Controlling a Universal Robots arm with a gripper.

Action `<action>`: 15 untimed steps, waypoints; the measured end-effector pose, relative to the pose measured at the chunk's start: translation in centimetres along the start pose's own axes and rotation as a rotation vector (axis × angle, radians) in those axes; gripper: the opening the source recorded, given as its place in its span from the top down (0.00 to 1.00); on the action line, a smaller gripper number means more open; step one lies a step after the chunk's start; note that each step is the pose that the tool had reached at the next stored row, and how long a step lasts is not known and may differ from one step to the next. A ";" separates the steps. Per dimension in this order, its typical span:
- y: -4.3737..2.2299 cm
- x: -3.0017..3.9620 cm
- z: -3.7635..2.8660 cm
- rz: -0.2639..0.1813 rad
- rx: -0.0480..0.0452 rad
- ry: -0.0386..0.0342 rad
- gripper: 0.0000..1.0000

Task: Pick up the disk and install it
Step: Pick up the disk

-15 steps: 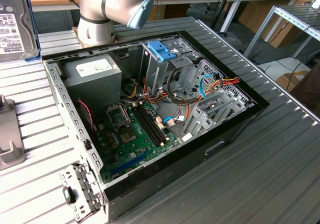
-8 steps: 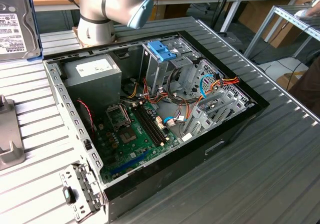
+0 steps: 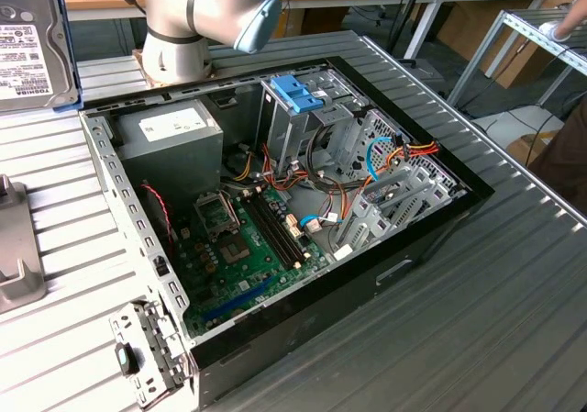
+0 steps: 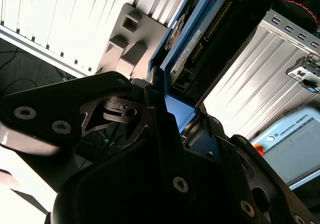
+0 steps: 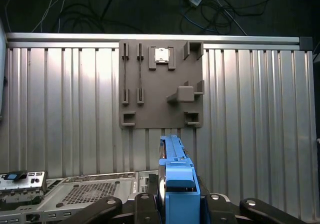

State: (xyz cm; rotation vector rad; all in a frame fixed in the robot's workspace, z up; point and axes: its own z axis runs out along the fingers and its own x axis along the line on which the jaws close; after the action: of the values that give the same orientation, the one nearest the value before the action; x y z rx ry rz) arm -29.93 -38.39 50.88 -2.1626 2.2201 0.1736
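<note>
Over the ribbed aluminium table [image 3: 514,320], disk [image 3: 27,40]: flat grey metal body framed in light-blue plastic, lifted clear, cut off by the exterior view's left edge.
Gripper [image 5: 178,208]: black, clamped on the disk's blue edge.
Fixture: grey slotted plate [image 5: 160,84], well apart from the disk, bare ribs around it.
Case: open black computer chassis [image 3: 431,219], top uncovered.

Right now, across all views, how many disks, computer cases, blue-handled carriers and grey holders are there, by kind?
disk: 1, held in the gripper
case: 1, lying open
blue-handled carrier: 1, on top of the drive cage
grey holder: 1, on the ribbed table
Total: 4
</note>
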 end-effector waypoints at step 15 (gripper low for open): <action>-0.70 0.02 -0.03 0.000 0.0000 0.0000 0.63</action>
State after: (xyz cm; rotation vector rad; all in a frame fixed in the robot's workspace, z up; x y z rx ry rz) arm -29.23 -38.42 50.87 -2.1625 2.2201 0.1736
